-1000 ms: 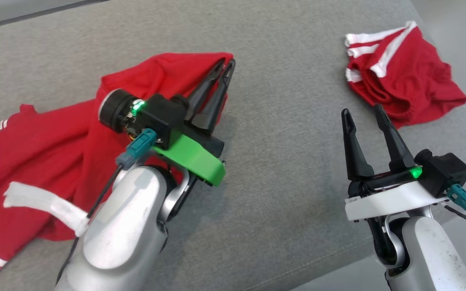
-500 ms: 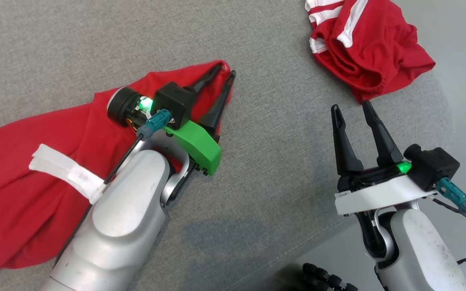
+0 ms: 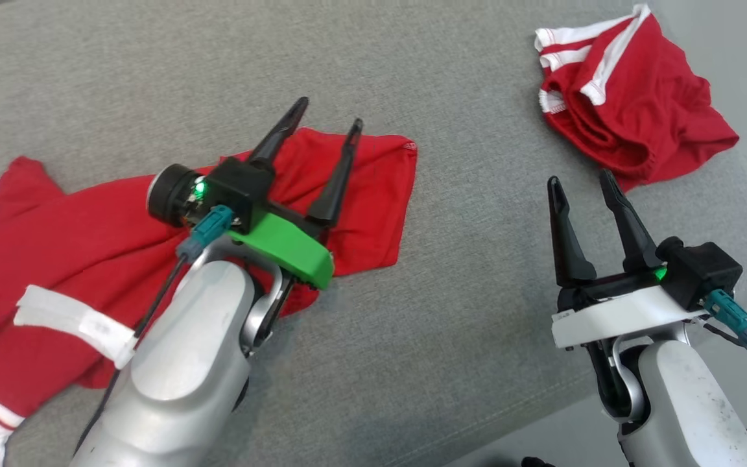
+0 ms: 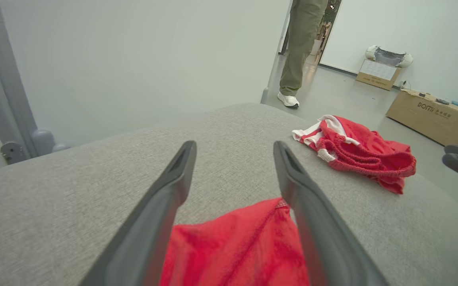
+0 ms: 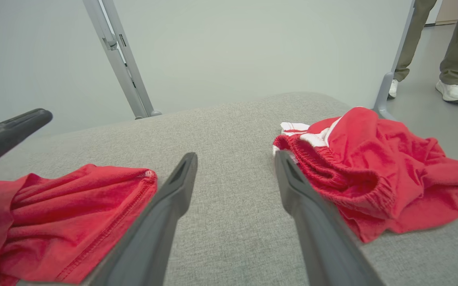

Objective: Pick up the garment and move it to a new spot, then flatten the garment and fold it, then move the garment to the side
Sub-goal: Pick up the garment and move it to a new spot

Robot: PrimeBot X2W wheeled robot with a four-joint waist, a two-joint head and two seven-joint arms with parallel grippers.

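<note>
The shirt (image 3: pixel 373 194) lies rumpled on the left half of the counter (image 3: pixel 464 272), with its hemmed corner reaching toward the middle and a sleeve out at the far left.

The main risk now is a poor next grasp. The cloth is bunched in folds beneath the left arm, so a pinch taken there would likely catch two layers and drag a crease along rather than flatten it. The left pincer (image 3: pixel 329 111) sits low over the hem, so its fingers could snag the corner as the arm draws off and pull it back into a heap.

A second hazard is mix-up. The shorts (image 3: pixel 633 123), the same red, sit wadded near the counter's far right edge, just beyond the right pincer (image 3: pixel 579 177). A loose sweep on that side might take them for the shirt or nudge them toward the edge.

The left pincer is spread wide and grips nothing. Its fingers straddle the shirt's corner, and its wrist view shows red cloth lying between and below them with the tips out over bare counter — whether they brush the cloth I cannot tell. The right pincer is also wide and empty, over bare counter between shirt and shorts, with its tips aimed at the shorts' waistband but apart from it
</note>
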